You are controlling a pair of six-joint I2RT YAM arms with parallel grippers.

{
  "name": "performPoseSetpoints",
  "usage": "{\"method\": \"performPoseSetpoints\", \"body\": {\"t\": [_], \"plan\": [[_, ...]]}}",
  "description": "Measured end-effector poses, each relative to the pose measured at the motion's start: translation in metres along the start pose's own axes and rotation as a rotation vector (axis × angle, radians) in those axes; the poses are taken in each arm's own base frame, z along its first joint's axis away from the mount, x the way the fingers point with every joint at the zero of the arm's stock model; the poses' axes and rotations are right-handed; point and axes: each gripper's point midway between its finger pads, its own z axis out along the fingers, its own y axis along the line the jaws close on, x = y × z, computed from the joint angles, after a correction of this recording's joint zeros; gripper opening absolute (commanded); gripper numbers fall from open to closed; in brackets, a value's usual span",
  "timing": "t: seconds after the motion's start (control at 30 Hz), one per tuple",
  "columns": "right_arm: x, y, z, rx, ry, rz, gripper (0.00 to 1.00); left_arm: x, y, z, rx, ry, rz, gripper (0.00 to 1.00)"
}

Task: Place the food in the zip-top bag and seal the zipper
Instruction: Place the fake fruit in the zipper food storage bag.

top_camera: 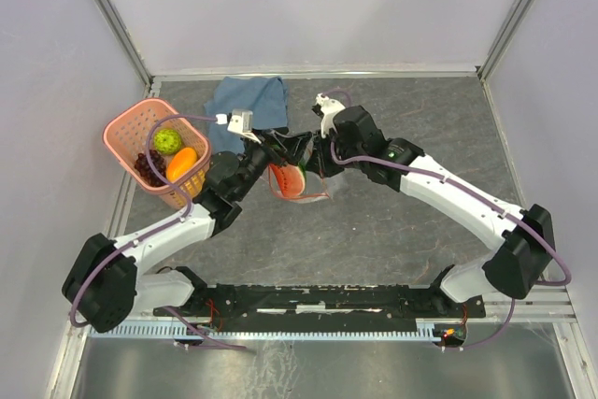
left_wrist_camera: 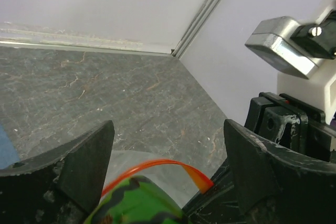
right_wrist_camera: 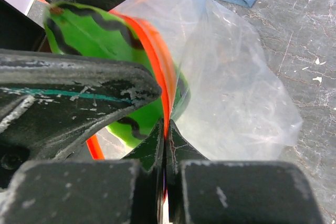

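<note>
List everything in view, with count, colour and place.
table: one, dark grey, beneath everything
basket: one, pink, table's left side
bumpy ball: one, yellow-green, in basket
carrot-like piece: one, orange, in basket
grape bunch: one, dark purple, in basket
cloth: one, blue, back centre
zip-top bag: one, clear, centre
zipper: one, orange-red, along bag mouth
striped toy: one, green, at bag mouth
left fingers: two, black, apart, flanking striped toy
right fingers: two, black, shut on zipper

Green, dark-striped melon piece [right_wrist_camera: 79,38] is partway in the bag mouth, mid-worktop toward the far edge. Clear crinkly bag [right_wrist_camera: 231,93] is open. Orange-red zipper [right_wrist_camera: 158,64] is unsealed and curves around the melon. Bumpy yellow-green ball [top_camera: 167,141], orange piece [top_camera: 183,163] and purple grapes [top_camera: 148,167] are near the left edge, outside the bag.
</note>
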Motion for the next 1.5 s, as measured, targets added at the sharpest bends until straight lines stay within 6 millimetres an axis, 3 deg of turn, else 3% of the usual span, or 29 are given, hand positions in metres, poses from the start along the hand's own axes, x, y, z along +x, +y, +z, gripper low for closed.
{"method": "performPoseSetpoints", "body": {"t": [0.4, 0.73, 0.87, 1.1, 1.27, 1.5], "plan": [[-0.010, -0.005, -0.004, 0.008, -0.034, 0.009, 0.02, -0.002, 0.006, -0.001, -0.077, 0.061, 0.006, 0.96], [-0.020, -0.019, -0.005, 0.029, -0.058, 0.079, 0.02, -0.023, 0.021, -0.017, -0.296, 0.140, -0.032, 0.95], [-0.021, -0.026, -0.003, 0.031, -0.056, 0.118, 0.02, -0.027, 0.026, -0.025, -0.383, 0.193, -0.055, 0.89], [-0.016, -0.035, 0.005, 0.026, -0.038, 0.172, 0.02, 0.000, 0.036, -0.057, -0.481, 0.314, -0.146, 0.76], [-0.015, -0.036, 0.006, 0.018, -0.037, 0.185, 0.02, 0.022, 0.041, -0.084, -0.515, 0.381, -0.206, 0.73], [-0.013, -0.040, 0.008, 0.018, -0.042, 0.197, 0.02, 0.054, 0.044, -0.101, -0.522, 0.473, -0.274, 0.66]]}}
